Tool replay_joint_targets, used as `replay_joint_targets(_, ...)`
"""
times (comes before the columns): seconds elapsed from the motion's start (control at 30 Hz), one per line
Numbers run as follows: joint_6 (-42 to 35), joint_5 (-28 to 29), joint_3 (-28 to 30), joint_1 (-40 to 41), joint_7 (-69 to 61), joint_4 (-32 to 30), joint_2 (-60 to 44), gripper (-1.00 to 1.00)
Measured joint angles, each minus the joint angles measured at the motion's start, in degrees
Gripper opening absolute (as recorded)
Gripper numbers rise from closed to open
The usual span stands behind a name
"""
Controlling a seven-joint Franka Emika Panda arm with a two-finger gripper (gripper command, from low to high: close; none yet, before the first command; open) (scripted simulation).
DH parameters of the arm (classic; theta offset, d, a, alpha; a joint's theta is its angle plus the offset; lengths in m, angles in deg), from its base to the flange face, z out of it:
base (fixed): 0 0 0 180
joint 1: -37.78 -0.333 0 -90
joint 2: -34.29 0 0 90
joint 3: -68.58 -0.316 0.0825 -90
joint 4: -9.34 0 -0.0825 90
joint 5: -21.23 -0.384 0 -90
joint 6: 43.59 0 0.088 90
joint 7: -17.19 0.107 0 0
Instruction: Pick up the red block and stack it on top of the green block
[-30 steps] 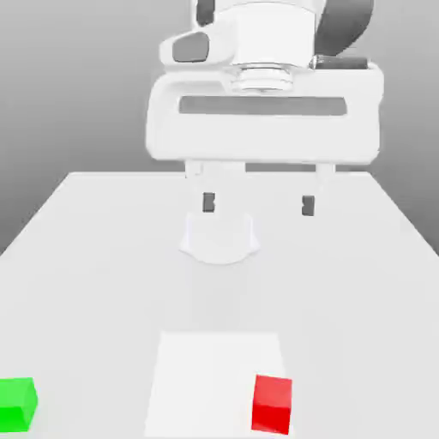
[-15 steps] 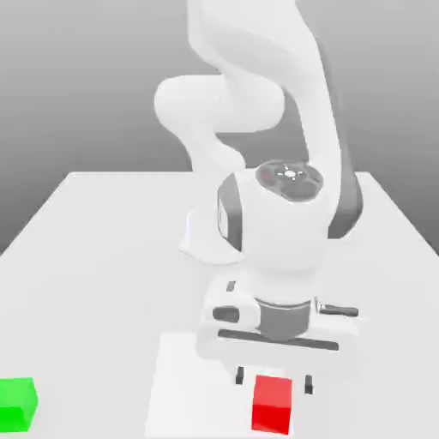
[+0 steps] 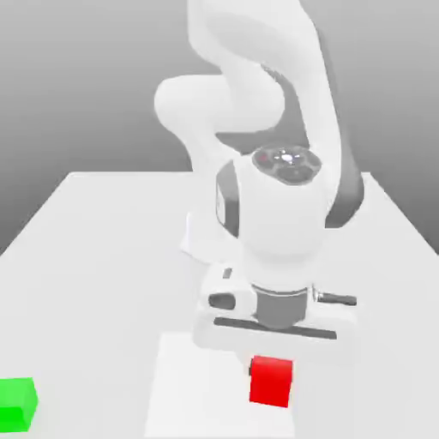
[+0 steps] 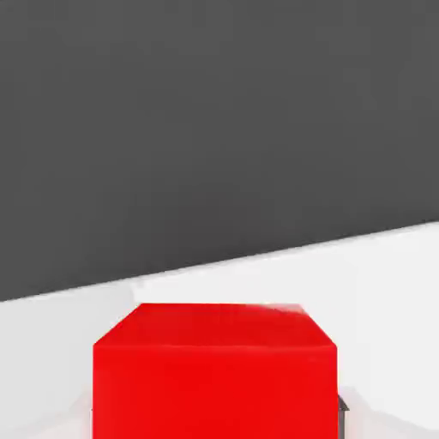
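The red block (image 3: 271, 387) hangs just under my gripper (image 3: 272, 367) near the front of the white table, a little right of centre in the exterior view. The jaws are shut on the red block, which looks slightly raised off the surface. In the hand view the red block (image 4: 214, 373) sits close up between the fingers, with a dark finger pad (image 4: 342, 413) at its side. The green block (image 3: 17, 403) rests on the table at the exterior view's far left front corner, well apart from the gripper.
The arm's white base (image 3: 199, 242) stands at mid-table behind the hand. A paler square patch (image 3: 193, 386) marks the table (image 3: 94, 257) under and beside the red block. The table's side edges slant away on both sides.
The hand dropped from high above the table to the red block and its jaws closed on it. The red block now sits a little higher and further left than before.
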Motion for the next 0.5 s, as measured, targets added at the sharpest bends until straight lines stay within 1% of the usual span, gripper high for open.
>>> replay_joint_targets(0.27, -4.9, -5.1, 10.7, 11.4, 3.1, 6.2, -1.4, -1.00)
replay_joint_targets(0.37, -2.5, -8.4, 13.0, 16.2, 3.4, 9.8, -7.6, -1.00)
replay_joint_targets(0.4, -1.0, -9.2, 13.0, 17.1, 3.2, 10.5, -9.7, 1.00)
replay_joint_targets(0.5, -1.0, -9.2, 13.0, 17.1, 3.2, 10.5, -9.7, 1.00)
